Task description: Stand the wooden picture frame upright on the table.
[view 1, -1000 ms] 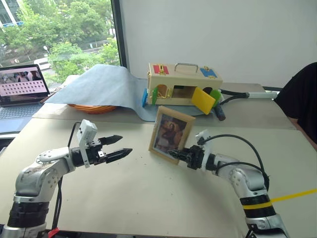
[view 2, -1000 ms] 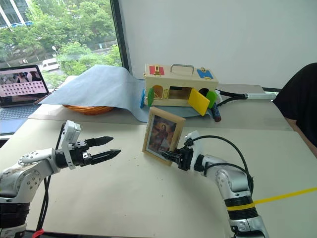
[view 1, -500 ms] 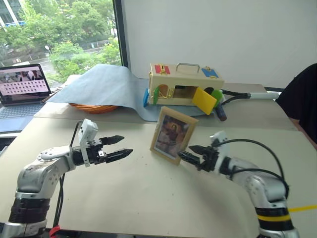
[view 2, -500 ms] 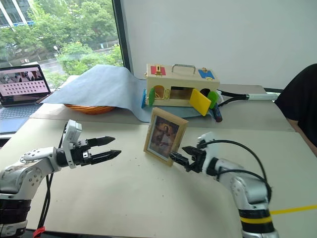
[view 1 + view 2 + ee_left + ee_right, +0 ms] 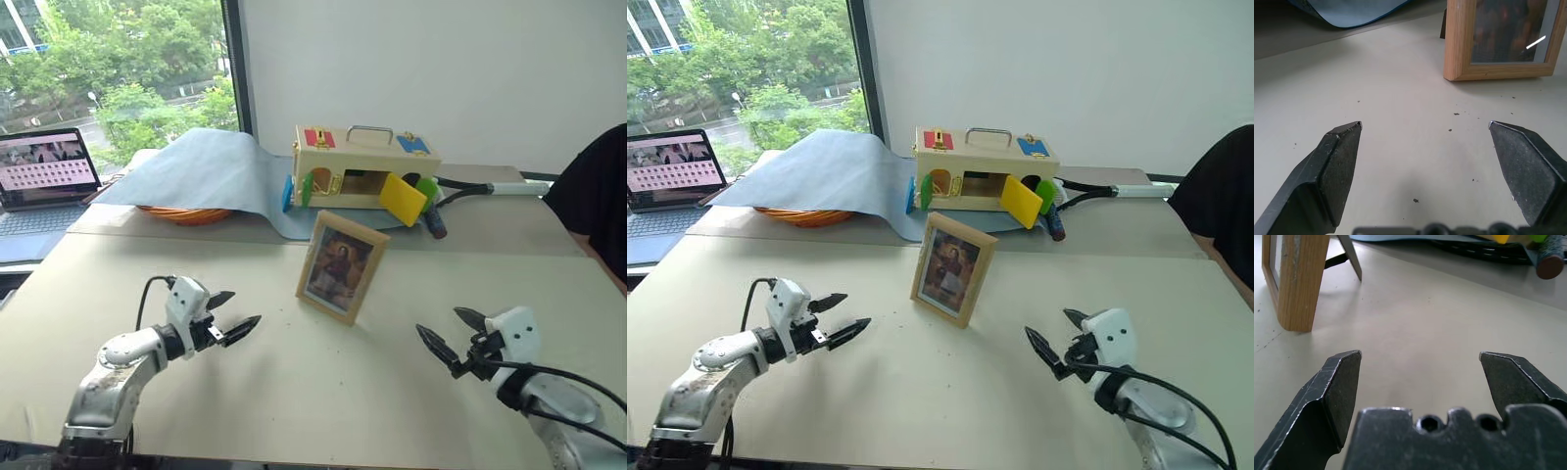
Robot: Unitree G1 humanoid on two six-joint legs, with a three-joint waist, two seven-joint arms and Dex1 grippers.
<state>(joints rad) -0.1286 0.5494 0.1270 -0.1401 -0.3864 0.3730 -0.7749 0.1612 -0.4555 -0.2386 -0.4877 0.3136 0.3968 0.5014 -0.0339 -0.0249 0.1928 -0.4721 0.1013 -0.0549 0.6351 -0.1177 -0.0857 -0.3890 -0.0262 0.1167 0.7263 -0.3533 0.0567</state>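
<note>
The wooden picture frame (image 5: 340, 266) stands upright on the table (image 5: 294, 382), just in front of the wooden latch box (image 5: 364, 164). The left gripper (image 5: 232, 315) and right gripper (image 5: 449, 336), jaws spread empty, flank the frame, well apart from it.

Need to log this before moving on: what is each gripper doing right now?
Left gripper: open, holding nothing.
Right gripper: open, holding nothing; the wooden picture frame stands apart from both.
</note>
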